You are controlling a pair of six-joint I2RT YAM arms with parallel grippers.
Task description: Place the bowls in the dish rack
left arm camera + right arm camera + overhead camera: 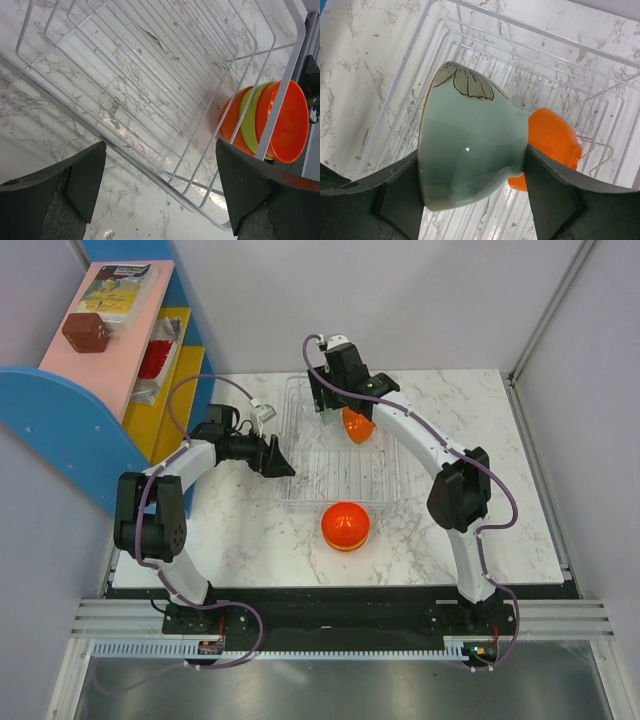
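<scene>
The wire dish rack (300, 455) lies on the marble table; its wires fill both wrist views (125, 75) (580, 85). My right gripper (348, 408) hovers over the rack's far part, shut on a pale green bowl with a leaf pattern (470, 150), held on its side. An orange bowl (552, 142) sits just behind it in the rack and also shows in the top view (358, 426). A stack of orange and lime bowls (346, 525) stands right side up on the table at the rack's near edge, seen past the rack's corner (285, 120). My left gripper (284, 461) (160, 185) is open and empty at the rack's left side.
A blue and yellow shelf unit (90, 410) with a pink top stands at the table's left, close behind my left arm. Grey walls enclose the table at the back and right.
</scene>
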